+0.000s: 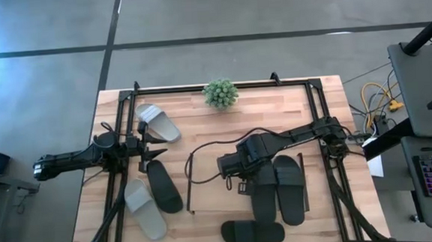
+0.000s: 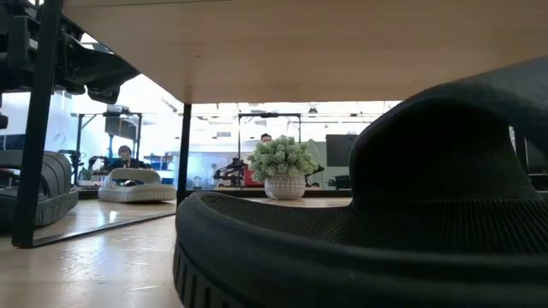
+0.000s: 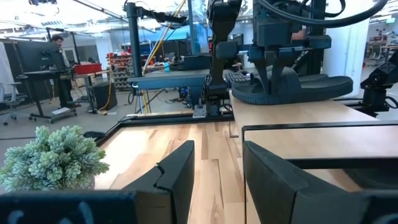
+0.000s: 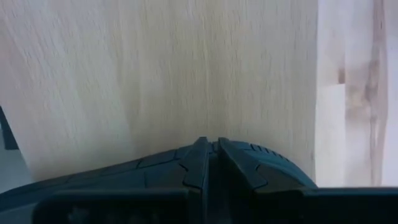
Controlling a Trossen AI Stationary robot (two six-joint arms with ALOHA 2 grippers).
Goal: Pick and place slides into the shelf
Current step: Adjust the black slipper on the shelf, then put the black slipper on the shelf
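My right gripper point(image 1: 241, 170) points down over the shelf point(image 1: 205, 183), shut on a black slide point(image 1: 262, 197) that lies along the light wood top board. A second black slide point(image 1: 288, 189) lies beside it on the board. A third black slide point(image 1: 251, 231) lies at the table's near edge and fills the low view point(image 2: 360, 248). At the left, a black slide point(image 1: 164, 186) and a grey slide point(image 1: 145, 209) lie side by side; another grey slide point(image 1: 158, 123) lies farther back. My left gripper point(image 1: 152, 151) waits open between them. My right gripper comes from above, fingers pointing down, and pinches the strap point(image 3: 283, 78) of the black slide near the slide's far end. In its wrist view the two fingertips point(image 4: 202, 155) meet on the ribbed black rubber. The slide sits level at the top board; whether it rests there I cannot tell.
A small potted plant point(image 1: 220, 93) stands at the table's far edge. Black tube frame rails point(image 1: 221, 84) run along the far side and down both sides of the table. Bare wood lies between the shelf and the left slides. People sit in the room beyond.
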